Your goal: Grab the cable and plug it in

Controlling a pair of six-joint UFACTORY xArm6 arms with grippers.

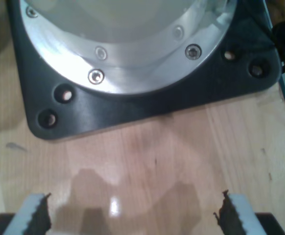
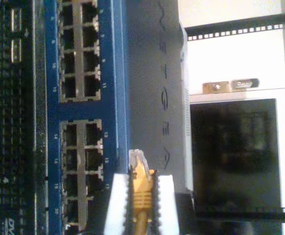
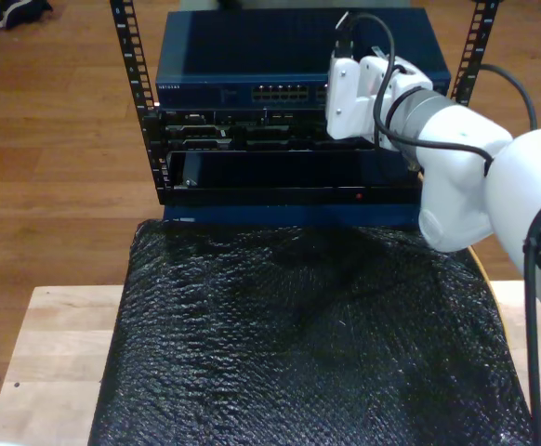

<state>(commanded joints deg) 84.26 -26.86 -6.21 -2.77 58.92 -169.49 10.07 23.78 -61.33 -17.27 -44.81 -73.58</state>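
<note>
The yellow-orange cable (image 2: 141, 196) is clamped between the pale pads of my second gripper (image 2: 141, 177), which is shut on it. Its clear plug (image 2: 136, 157) sticks out past the fingertips and points at the blue network switch (image 2: 114, 73), close to the edge of a block of ports (image 2: 81, 166). Whether the plug touches the switch cannot be told. In the exterior view my second gripper (image 3: 337, 98) is up against the switch (image 3: 252, 56) front, toward that view's right. My first gripper (image 1: 135, 205) stands open over bare wooden table (image 1: 147, 152), holding nothing.
The switch sits in a black rack (image 3: 133, 84) above darker equipment (image 3: 252, 139). A black bubbly mat (image 3: 298, 344) covers the table in front. A black base plate (image 1: 147, 105) with a metal ring (image 1: 132, 63) lies just ahead of my first gripper.
</note>
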